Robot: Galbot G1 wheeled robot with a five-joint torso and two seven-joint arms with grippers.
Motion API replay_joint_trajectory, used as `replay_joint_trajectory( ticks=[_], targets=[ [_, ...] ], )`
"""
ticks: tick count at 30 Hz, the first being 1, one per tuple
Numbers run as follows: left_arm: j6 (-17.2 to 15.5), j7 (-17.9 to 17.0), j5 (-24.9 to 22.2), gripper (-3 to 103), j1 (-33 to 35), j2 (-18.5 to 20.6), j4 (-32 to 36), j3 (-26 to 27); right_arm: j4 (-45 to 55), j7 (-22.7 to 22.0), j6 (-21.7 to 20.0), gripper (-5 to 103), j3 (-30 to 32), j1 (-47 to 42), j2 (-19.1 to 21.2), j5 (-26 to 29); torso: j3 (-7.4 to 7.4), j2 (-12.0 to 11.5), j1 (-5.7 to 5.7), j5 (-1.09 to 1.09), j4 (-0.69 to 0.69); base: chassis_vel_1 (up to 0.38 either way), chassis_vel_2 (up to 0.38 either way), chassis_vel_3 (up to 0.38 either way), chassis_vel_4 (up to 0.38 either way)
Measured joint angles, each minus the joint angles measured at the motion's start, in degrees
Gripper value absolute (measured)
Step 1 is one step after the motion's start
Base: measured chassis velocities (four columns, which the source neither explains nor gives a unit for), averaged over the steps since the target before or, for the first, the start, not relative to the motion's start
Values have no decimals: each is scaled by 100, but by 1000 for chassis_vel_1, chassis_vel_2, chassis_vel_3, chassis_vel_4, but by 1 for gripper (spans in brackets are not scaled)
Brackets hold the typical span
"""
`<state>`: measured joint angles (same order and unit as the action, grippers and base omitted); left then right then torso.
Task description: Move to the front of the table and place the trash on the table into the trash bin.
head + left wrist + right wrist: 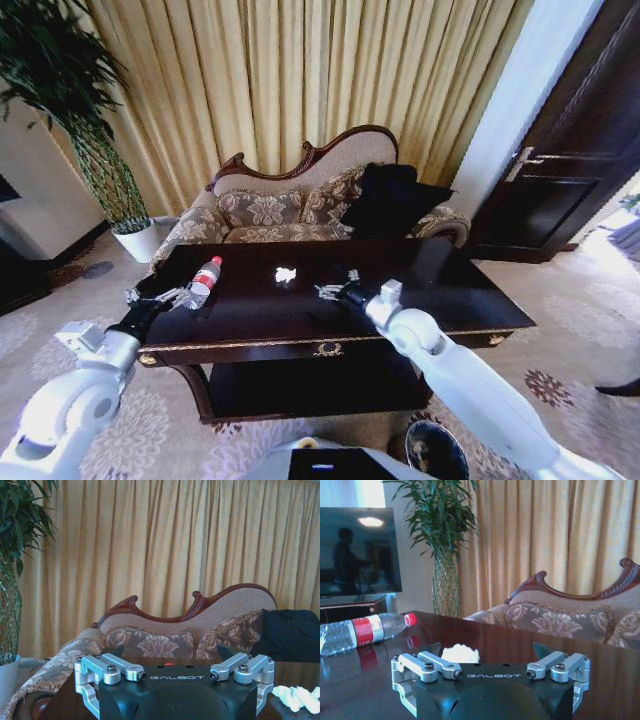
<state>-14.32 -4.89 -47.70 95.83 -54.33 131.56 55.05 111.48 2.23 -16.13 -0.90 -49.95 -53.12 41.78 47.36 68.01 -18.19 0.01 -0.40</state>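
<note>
Facing the table (430,300) in head view: bottle (205,279) lying near its left end, left gripper (163,298) just beside it, jaws spread. White paper scrap (286,273) mid-table. Right gripper (333,291) low over the top right of the scrap, jaws spread. Trash bin (437,450) on the floor below the right arm.
Left wrist: a scrap (297,698) beside the open fingers (109,668).
Right wrist: paper scrap (460,653) just ahead between spread fingers (427,665); bottle (364,631) on its side, well apart.
</note>
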Motion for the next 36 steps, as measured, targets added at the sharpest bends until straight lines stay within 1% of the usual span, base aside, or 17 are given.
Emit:
replay_joint_trajectory(
  ticks=[1, 2, 4, 5, 7, 8, 10, 15, 22, 24, 29, 31, 36],
  targets=[
    [0, 0, 13, 100, 10, -28, 9, -8, -142, -23, 2, 100, -166, 231, -65, -1, 0, 0, 0, 0, 1, 0, 0, 0, 0],
    [0, 0, 13, 100, 10, -28, 9, -8, -142, -23, 2, 100, -166, 231, -65, -1, 0, 0, 0, 0, 1, 0, 0, 0, 0],
    [0, 0, 30, 100, 44, -71, 41, -8, -438, -30, 13, 100, -434, 648, -150, -4, 0, 0, 0, 1, 1, 0, 0, 0, 0],
    [0, 0, 30, 100, 44, -71, 41, -8, -438, -30, 13, 100, -434, 648, -150, -4, 0, 0, 0, 1, 1, 0, 0, 0, 0],
    [0, 1, 33, 100, 80, -95, 68, 25, -655, -32, 15, 100, -662, 1008, -223, -1, 0, 0, 0, 0, 1, 0, 0, 0, 0],
    [0, 1, 33, 100, 80, -95, 68, 25, -655, -32, 15, 100, -662, 1008, -223, -1, 0, 0, 0, 0, 1, 0, 0, 0, 0],
    [0, 1, 33, 100, 115, -103, 95, 66, -802, -34, 13, 100, -874, 1212, -284, 0, 0, 0, 0, 0, 1, 0, 0, 0, 0],
    [1, 1, 32, 100, 161, -125, 138, 140, -876, -114, -80, 100, -1081, 1292, -383, -6, 0, 0, 0, 1, 0, 0, 0, 0, 0],
    [1, 1, 50, 100, 212, -211, 199, 162, -905, -178, -98, 100, -1261, 1259, -460, -44, 0, 0, 0, 0, 0, 0, 0, 0, 0],
    [1, 1, 61, 100, 222, -239, 232, 158, -1060, -191, -67, 100, -1340, 1301, -577, -110, 0, 0, 0, 1, 0, 0, 0, 0, 0],
    [2, 1, 63, 100, 273, -248, 284, 205, -1226, -236, -36, 100, -1428, 1349, -714, -179, 0, 0, 0, 1, 1, 0, 0, 0, 0],
    [5, 3, 63, 100, 331, -252, 314, 261, -1372, -230, 29, 100, -1466, 1352, -815, -318, 0, 0, 0, 0, 2, 0, 0, 0, 0],
    [9, 19, 63, 100, 343, -228, 301, 294, -1507, -194, 93, 101, -1473, 1295, -886, -465, 0, 0, 0, 0, 1, 0, 0, 0, 0]
  ],
)
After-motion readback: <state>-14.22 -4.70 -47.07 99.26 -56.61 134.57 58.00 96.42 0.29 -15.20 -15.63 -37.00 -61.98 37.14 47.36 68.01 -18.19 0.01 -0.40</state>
